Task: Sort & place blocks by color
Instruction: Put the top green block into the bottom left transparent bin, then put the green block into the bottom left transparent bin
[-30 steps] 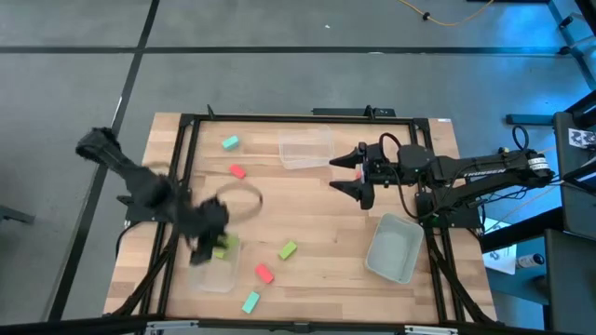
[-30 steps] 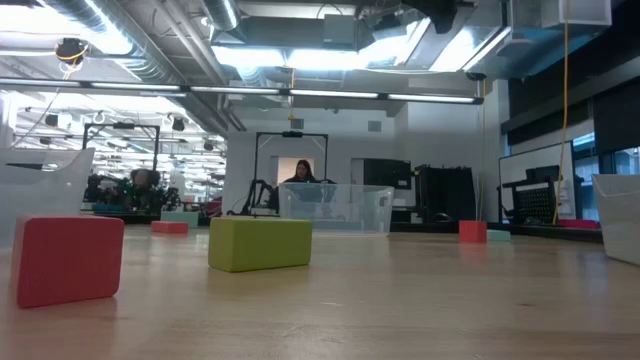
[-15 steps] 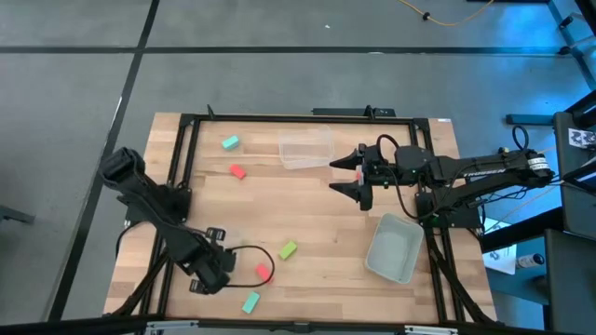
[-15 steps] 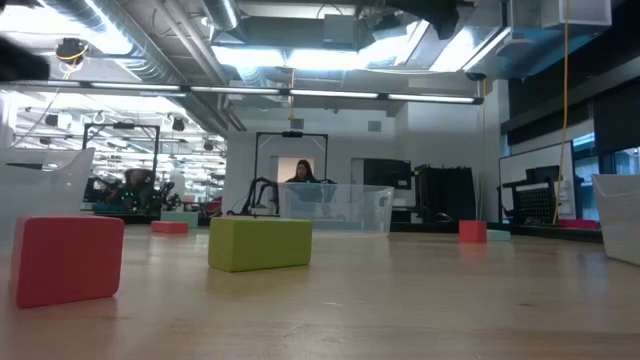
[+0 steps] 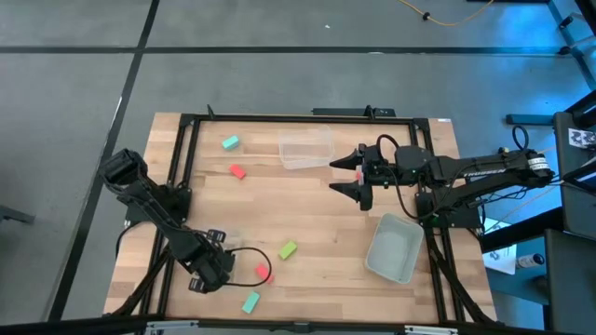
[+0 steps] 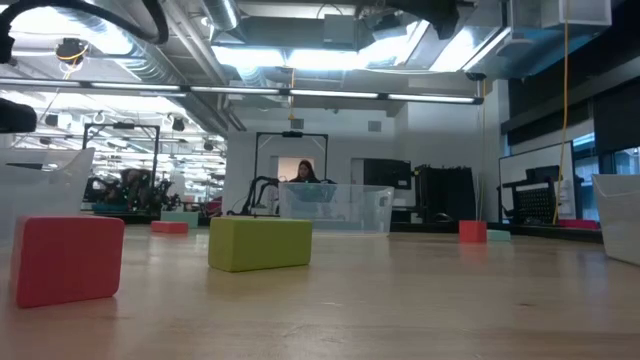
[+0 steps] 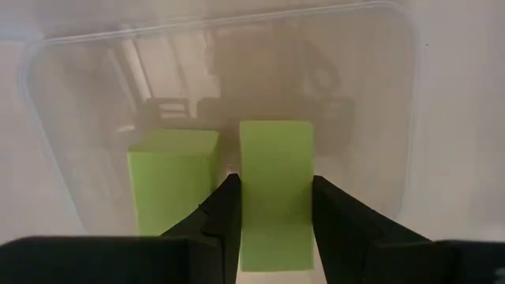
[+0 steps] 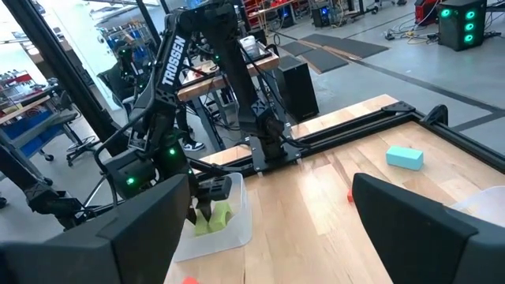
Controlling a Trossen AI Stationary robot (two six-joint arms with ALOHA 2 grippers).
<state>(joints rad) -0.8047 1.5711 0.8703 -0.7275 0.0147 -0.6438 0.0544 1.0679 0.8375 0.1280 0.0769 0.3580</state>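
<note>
My left gripper (image 5: 212, 268) reaches down into a clear tub (image 7: 398, 95) at the table's near left and is shut on a lime green block (image 7: 276, 150). A second lime green block (image 7: 172, 177) lies on the tub's floor beside it. Loose on the table are a green block (image 5: 287, 249), a red block (image 5: 263, 272), a teal block (image 5: 250, 301), and farther off a red one (image 5: 237, 171) and a teal one (image 5: 229, 142). My right gripper (image 5: 357, 175) hangs open and level, high over the table's far right. My left gripper pinches the lime green block by its two long sides (image 7: 251, 185) between its two fingers. The fingers come from above, pointing down, and lie along the block's sides. The block sits low inside the tub (image 8: 237, 225); whether it rests on the floor I cannot tell.
A second clear tub (image 5: 305, 149) stands at the far centre, and a grey one at the near right. A black frame (image 5: 279, 119) runs round the table's edge. Bare wood lies between the tubs in the middle.
My left gripper has come down into the near-left tub with the green block, shifting a little toward the near edge and turning as it sank. It has stayed shut on the block. Over the last half second it has barely moved.
</note>
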